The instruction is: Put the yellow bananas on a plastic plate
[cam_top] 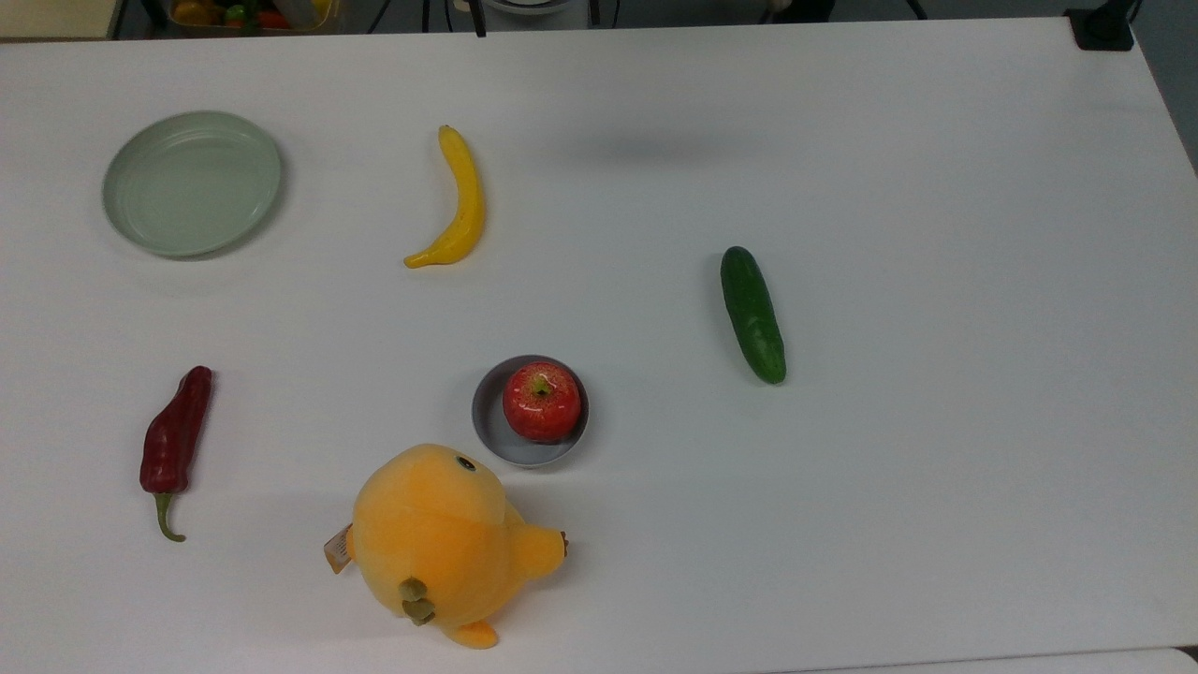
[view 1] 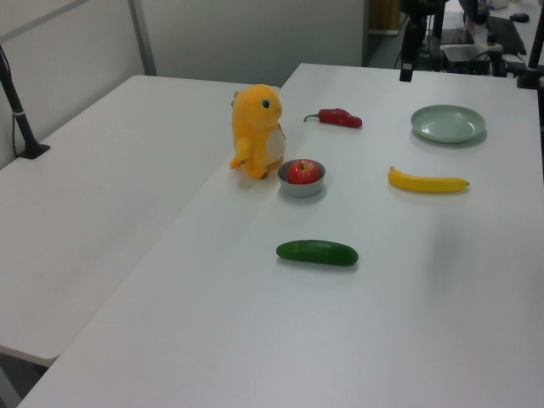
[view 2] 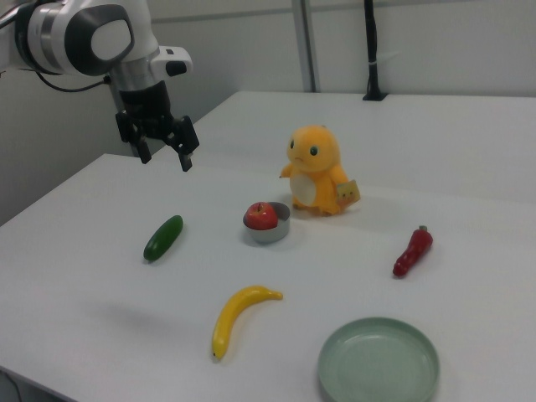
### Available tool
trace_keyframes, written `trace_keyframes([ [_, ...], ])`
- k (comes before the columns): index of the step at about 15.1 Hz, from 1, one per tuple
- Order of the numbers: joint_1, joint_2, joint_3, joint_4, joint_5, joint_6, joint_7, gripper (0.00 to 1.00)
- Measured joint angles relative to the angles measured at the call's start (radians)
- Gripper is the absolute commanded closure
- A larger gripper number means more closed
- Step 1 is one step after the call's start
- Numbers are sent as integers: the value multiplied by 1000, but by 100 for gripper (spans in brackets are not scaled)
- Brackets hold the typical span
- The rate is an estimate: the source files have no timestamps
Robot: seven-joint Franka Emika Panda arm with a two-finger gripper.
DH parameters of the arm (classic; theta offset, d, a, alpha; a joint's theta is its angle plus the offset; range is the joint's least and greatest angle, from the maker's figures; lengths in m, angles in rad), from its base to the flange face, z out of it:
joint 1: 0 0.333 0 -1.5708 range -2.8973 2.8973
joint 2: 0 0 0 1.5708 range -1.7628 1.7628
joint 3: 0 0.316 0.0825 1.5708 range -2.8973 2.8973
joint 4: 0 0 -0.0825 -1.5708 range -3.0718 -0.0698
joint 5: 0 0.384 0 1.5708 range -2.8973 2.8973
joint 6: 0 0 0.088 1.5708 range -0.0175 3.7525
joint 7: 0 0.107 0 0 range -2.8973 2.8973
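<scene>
Hand (view 2: pixel 163 155) released, fingers spread, raised above the counter (cam_top: pixel 936 468) and grasping nothing. Yellow bananas (view 2: pixel 237 316) flat on the counter, well apart from the hand, below and toward the right view's right of it. Plastic plate (view 2: pixel 378 364) empty, farther from the hand than the bananas, not touching them. Green cucumber (view 2: pixel 163 237) nearest the hand, almost directly beneath. Red apple (view 2: pixel 262 215) in grey dish (view 2: pixel 276 231) beyond the cucumber.
</scene>
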Motion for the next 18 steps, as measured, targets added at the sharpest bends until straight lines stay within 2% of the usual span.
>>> trace_keyframes([
  [6, 0, -7, -29, 4, 0, 0, -1, 0],
  [12, 1, -8, -30, 4, 2, -1, -1, 0],
  [14, 1, -12, -30, 4, 2, -49, -1, 0],
  [16, 2, -39, -30, 1, 2, -162, -9, 0],
  [18, 2, -71, -30, -34, 2, -212, -34, 0],
])
